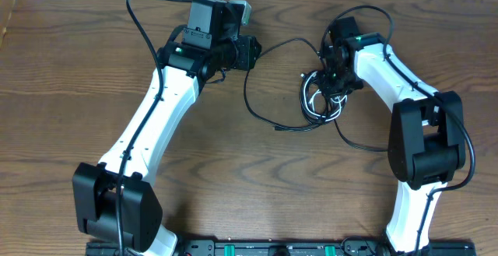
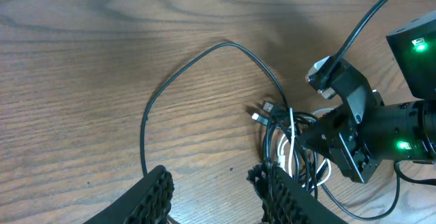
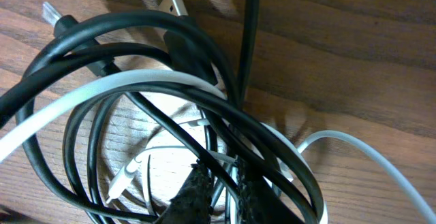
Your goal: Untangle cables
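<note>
Overhead showed the cables (image 1: 320, 99) bunched in one knot right of centre on the counter (image 1: 70, 69), just under the tip of the right arm (image 1: 381, 65). Judged the job barely begun: found no cord lying wholly apart from the others. Noted only two parts clear of the heap, a black cable (image 1: 248, 92) lying out in a wide open loop to the left of the knot, toward the middle of the frame, and another running out to the lower right. Reckoned nearly everything left to do: parting the black cords and the white cable (image 3: 129, 84) from the coil and laying each out alone.

Saw the right jaws almost closed at the bottom centre of the right wrist view, and took them to be nipped on strands in the heart of the tangle; could not tell which strand. Saw the left jaws open with nothing between them, the ridged fingers (image 2: 155, 195) along the bottom edge of the left wrist view, short of the loop and touching no cord.

Found the black cords smooth, round and faintly glossy, wound over one another in overlapping rings. Found the white one equally smooth, curving across the blacks, with thinner pale runs beneath it. Picked out small silvery flat plugs (image 2: 262, 112) poking from the upper left of the bundle. Read the counter as brown wood grain, flat and matte.
</note>
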### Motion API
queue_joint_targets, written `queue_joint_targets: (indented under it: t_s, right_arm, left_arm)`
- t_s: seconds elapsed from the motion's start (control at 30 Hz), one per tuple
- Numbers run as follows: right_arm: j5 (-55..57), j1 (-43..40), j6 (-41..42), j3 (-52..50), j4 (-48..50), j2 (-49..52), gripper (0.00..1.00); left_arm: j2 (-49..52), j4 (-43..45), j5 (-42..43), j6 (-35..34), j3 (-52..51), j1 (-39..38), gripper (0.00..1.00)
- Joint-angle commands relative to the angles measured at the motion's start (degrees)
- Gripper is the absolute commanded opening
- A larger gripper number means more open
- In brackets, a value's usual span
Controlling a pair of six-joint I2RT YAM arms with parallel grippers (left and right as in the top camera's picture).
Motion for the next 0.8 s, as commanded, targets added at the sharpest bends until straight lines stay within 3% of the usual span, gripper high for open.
queue_joint_targets:
  t_s: [0.0,0.1,0.33,0.43,0.57,0.77]
  right_arm:
    - [1.7,0.4,-0.4,-0.4,0.2,1.0,0.19]
    - [2.7,0.6,-2.0,-0.4,0.2,1.0,0.27]
    - [2.7,2.3,-3.3,-0.5,1.5,1.0,0.30]
    - [2.7,2.6,-3.4,-0.7,2.6,1.0,0.25]
    - [2.7,2.5,-3.3,-0.7,2.8,0.9,0.01]
    - [-0.7,2.4,-1.8,0.0,0.7,-2.0,0.01]
  left_arm:
    - [-0.1,-0.2,-0.6,-0.1,0.0,0.2,0.45]
    - [-0.1,-0.2,-0.6,-0.1,0.0,0.2,0.45]
    - [-0.1,-0.6,-0.6,-0.1,0.0,0.2,0.45]
    - [-0.1,-1.0,-0.6,-0.1,0.0,0.2,0.45]
    - [-0.1,-1.0,-0.6,-0.1,0.0,0.2,0.46]
    - [-0.1,-1.0,-0.5,-0.2,0.0,0.1,0.45]
